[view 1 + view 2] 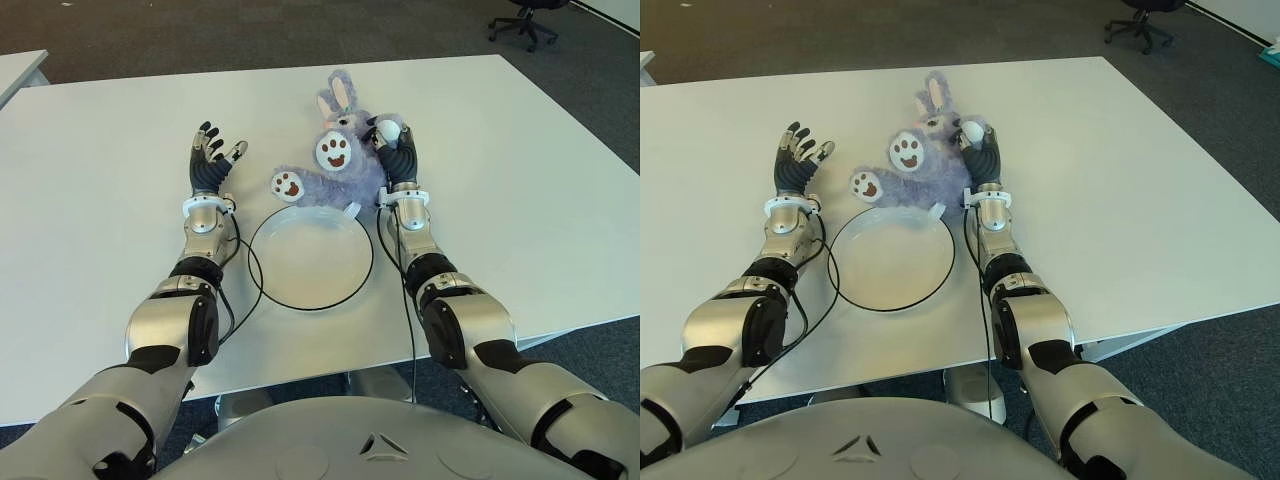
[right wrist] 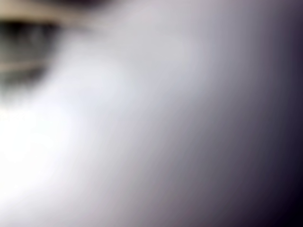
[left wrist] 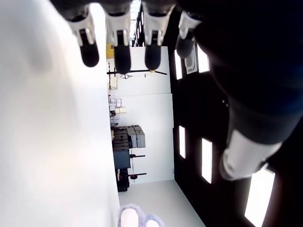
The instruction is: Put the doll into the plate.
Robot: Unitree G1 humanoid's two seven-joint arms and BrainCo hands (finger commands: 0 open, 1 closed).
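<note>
Broadly, the white counter (image 1: 520, 200) carries everything, and just off its near-centre lies the white plate (image 1: 311, 293) with a dark rim. Touching the plate's far rim, at about twelve to one o'clock from it, lies the purple plush bunny doll (image 1: 335, 160) on its back, its long axis running from the ears at the far end toward the paw-print feet nearest the plate, tilted slightly toward one o'clock.

The right hand (image 1: 397, 150) is plainly the nearer one: it shows pressed against the doll's side at three o'clock, forearm stretched straight out past the plate. Its fingers have closed on the plush. By judgement, the coming move is a short pull toward six o'clock.

The left hand (image 1: 212, 160) shows at nine o'clock from the doll, apart from it, fingers (image 3: 122, 56) spread and holding nothing.
</note>
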